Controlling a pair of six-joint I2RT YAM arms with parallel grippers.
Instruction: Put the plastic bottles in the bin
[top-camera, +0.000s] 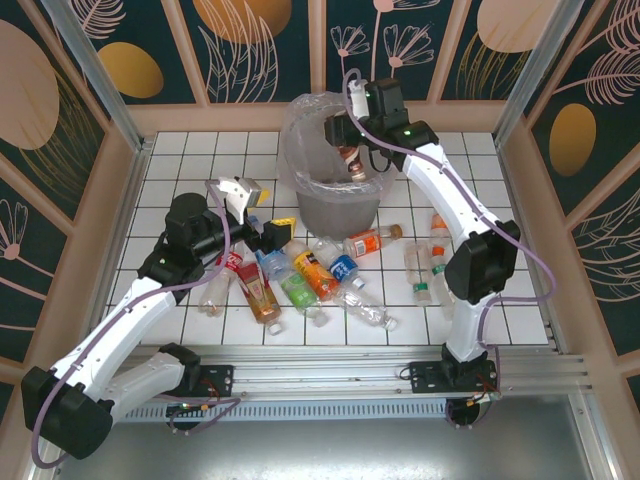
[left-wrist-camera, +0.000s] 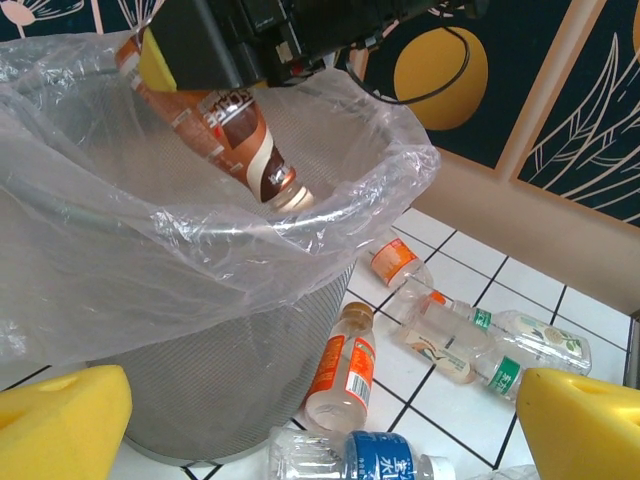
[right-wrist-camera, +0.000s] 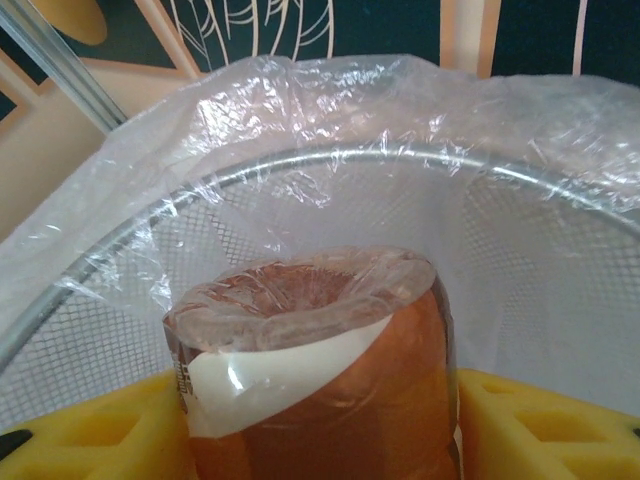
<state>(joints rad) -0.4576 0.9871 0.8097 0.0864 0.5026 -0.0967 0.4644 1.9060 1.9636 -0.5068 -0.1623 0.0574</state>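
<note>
- Leftmost, the left gripper (top-camera: 273, 206) hangs with its blocky yellow pads (left-wrist-camera: 62, 425) spread wide and nothing between them, above the heap just beside the bin's near left side.
- Under it, on the white tiled table (top-camera: 180, 160), the plastic bottles (top-camera: 300, 285) lie in a loose fan, touching one another. They are small, clear and ribbed, and from the left their labels are red, brown-red, green, orange and blue, with one bare crumpled bottle at the near right edge.
- A blue-labelled bottle (left-wrist-camera: 375, 460) carries white characters too cut off to read. An orange-labelled bottle (left-wrist-camera: 343, 372) lies on its side just beside the foot of the bin, where it crowds the way in from the right.
- At the middle back stands the bin (top-camera: 335, 212), round, of grey wire mesh with a metal rim. Its crinkled clear bag (left-wrist-camera: 330, 230) billows over the rim and hides part of the mouth.
- A brown-labelled bottle (left-wrist-camera: 235, 135), glossy with a cream swirl, is tilted with its lower end inside the bin's mouth. The lettering on it is unreadable.
- Over it, the right gripper (top-camera: 347, 150) is clamped on that bottle, with a yellow pad on either side.
- Farther right, clear bottles with green bands (top-camera: 420, 268) lie on the tiles beside the right arm, well apart from the bin.
</note>
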